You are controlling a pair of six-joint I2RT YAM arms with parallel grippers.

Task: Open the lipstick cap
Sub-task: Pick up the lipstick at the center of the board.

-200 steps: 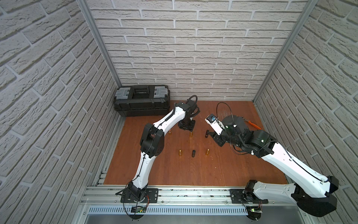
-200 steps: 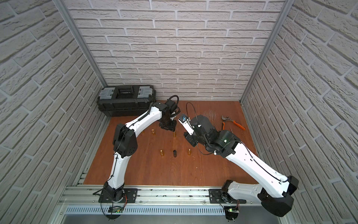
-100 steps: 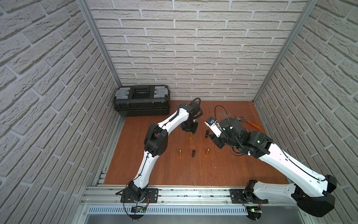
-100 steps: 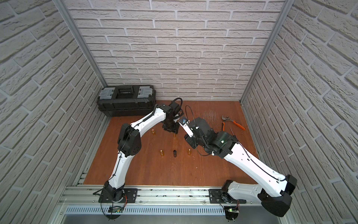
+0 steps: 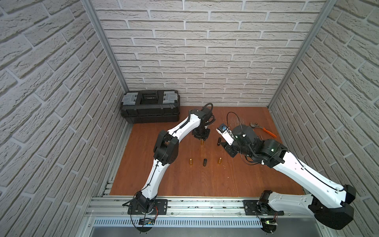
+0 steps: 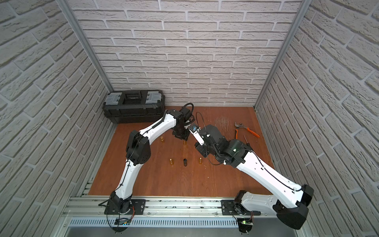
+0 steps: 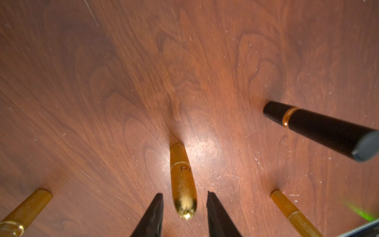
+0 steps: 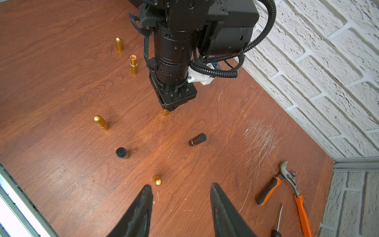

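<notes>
White brick-pattern walls (image 5: 205, 51) box everything in, and the scuffed reddish wooden table (image 5: 184, 180) spreads underneath. A black toolbox (image 5: 150, 106) sits at the back wall, beyond the left gripper and off to its left. The left arm (image 5: 176, 131) reaches deep in, wrist pointing straight down. There's the left gripper (image 7: 184, 192), right over the upright gold lipstick (image 7: 182, 178). Its dark fingers (image 7: 152, 213) straddle the rounded cap (image 7: 184, 201) with a sliver of table showing on each side: jaws narrowly parted, nothing pinched. The right gripper (image 8: 180, 184) hangs well to the right of that, jaws spread, nothing between them. Orange-handled pliers (image 8: 287, 184) lie beyond it. A black lipstick (image 7: 320, 129) with a gold band stands near the left gripper, with another gold tube (image 7: 295, 213) close by. Smallest of all is the dark lettering (image 7: 185, 168) beside the gold lipstick's thin ring. It looks like "Pr", the rest curving out of sight.
</notes>
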